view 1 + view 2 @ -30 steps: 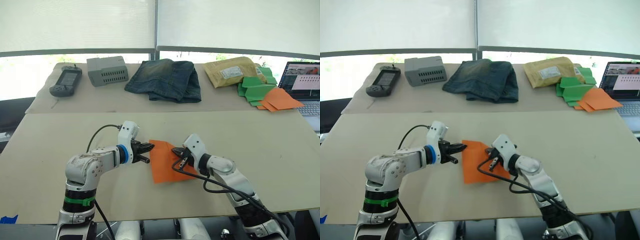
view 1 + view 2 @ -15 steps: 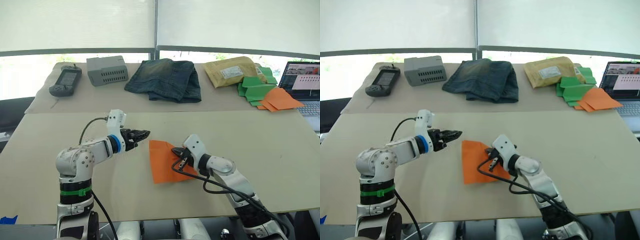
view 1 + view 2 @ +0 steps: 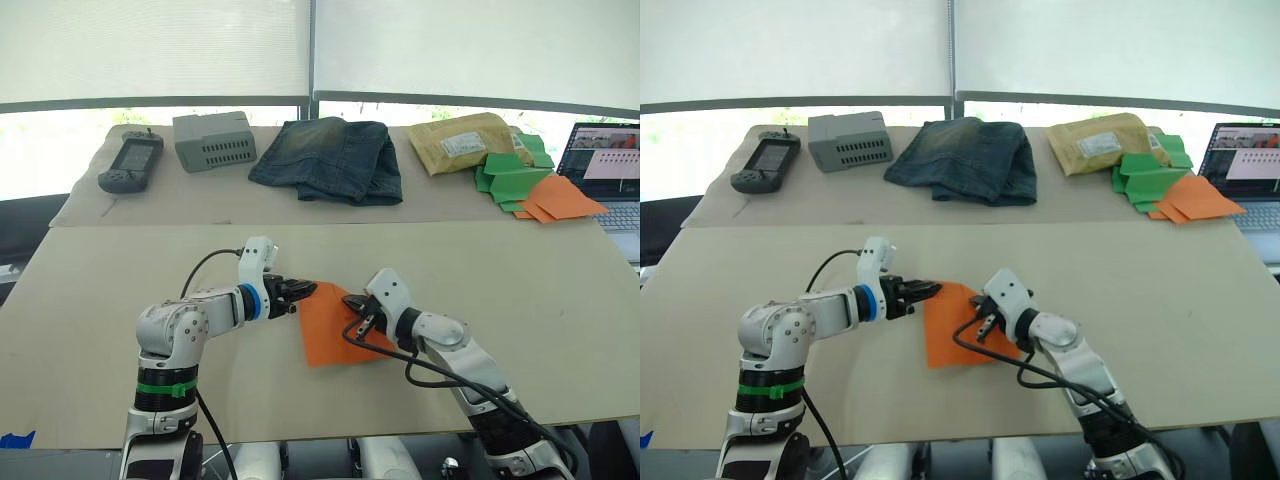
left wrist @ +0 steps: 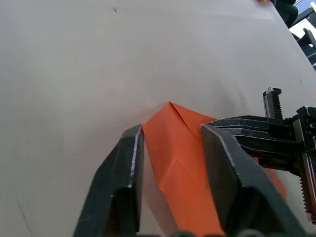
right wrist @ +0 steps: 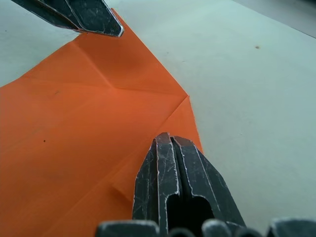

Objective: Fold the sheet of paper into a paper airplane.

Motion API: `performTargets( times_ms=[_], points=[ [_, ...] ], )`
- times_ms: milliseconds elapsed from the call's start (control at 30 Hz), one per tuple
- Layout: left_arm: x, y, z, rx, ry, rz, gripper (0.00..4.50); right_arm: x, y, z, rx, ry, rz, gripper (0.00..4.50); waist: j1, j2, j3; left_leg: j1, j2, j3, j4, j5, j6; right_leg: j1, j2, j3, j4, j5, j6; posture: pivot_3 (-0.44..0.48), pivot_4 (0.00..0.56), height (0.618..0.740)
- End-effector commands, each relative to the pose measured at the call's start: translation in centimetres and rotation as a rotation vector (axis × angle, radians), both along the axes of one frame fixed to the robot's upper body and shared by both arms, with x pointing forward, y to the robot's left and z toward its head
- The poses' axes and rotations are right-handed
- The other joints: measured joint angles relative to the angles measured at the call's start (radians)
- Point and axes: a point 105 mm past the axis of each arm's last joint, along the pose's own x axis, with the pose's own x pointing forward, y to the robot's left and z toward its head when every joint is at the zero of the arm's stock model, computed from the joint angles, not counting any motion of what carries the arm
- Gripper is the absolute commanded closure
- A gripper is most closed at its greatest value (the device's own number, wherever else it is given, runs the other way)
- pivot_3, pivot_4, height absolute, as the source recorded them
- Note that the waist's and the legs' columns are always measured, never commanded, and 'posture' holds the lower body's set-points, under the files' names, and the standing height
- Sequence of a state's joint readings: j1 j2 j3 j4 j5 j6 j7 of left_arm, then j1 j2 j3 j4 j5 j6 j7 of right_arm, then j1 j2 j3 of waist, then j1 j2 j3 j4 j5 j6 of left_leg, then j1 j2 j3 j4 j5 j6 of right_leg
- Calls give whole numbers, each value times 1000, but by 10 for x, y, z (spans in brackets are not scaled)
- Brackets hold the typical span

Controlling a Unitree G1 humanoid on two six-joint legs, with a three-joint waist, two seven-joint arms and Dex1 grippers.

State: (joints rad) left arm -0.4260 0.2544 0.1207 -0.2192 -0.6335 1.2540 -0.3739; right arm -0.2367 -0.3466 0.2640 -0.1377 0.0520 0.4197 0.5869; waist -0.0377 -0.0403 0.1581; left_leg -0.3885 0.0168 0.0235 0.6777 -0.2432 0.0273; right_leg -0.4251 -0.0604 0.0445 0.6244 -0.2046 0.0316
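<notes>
1. Right now the thin, creased, bright orange sheet of paper (image 3: 335, 325) lies flat on the beige tabletop (image 3: 560, 300), between my two grippers.
2. My left gripper (image 4: 170, 140) is spread wide astride the sheet's far corner; if it closes crooked, I expect a crumple instead of a crease.
3. My right gripper (image 5: 172, 148), fingers pressed together, pins the right side; if it slips, the sheet skids.

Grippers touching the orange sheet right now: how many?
2. The left gripper straddles the sheet of paper's far left corner, fingers open; the right gripper, fingers shut, presses its right side.
</notes>
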Motion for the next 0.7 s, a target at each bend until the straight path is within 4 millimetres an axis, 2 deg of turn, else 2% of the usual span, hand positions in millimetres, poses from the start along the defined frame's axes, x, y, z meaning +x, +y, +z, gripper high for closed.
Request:
performTargets(
  times_ms=[33,67,100,233,367,500,567,700],
  points=[
    [-1,-4,5,-19,-13,-25,3941,-2,-5,-10,-28,37,-18,4500,0,0,0,0,0,0,0,0,0,0,0,0,0,0,0,0,150,722],
    [0,-4,5,-13,-19,-29,4337,-2,-5,-8,-26,31,-20,4500,0,0,0,0,0,0,0,0,0,0,0,0,0,0,0,0,150,722],
    [1,-5,5,-8,-24,-32,4461,-1,-5,-7,-25,26,-21,4500,0,0,0,0,0,0,0,0,0,0,0,0,0,0,0,0,150,722],
    [6,-4,2,99,-88,-89,4461,6,-6,12,-26,-23,-22,4500,0,0,0,-1,0,0,0,0,0,-1,0,0,0,0,0,0,150,722],
    [21,-1,6,211,-207,-132,4461,20,-5,51,40,-111,-35,4500,2,0,3,-3,-1,0,0,0,0,-3,0,0,0,0,0,0,150,722],
    [27,-1,10,308,-316,-200,4461,23,-2,70,63,-155,-32,4500,6,0,3,-12,-1,0,0,0,0,-12,0,0,0,2,-2,0,150,722],
    [30,-1,11,383,-391,-245,4461,24,0,74,70,-163,-32,4500,9,0,3,-16,-1,0,-1,0,0,-16,0,0,1,4,-8,0,150,722],
    [33,-5,15,455,-493,-310,4461,22,2,73,75,-159,-35,4500,21,0,3,-20,-1,0,-2,-1,-2,-20,-1,0,0,5,-8,0,150,722]
  ],
)
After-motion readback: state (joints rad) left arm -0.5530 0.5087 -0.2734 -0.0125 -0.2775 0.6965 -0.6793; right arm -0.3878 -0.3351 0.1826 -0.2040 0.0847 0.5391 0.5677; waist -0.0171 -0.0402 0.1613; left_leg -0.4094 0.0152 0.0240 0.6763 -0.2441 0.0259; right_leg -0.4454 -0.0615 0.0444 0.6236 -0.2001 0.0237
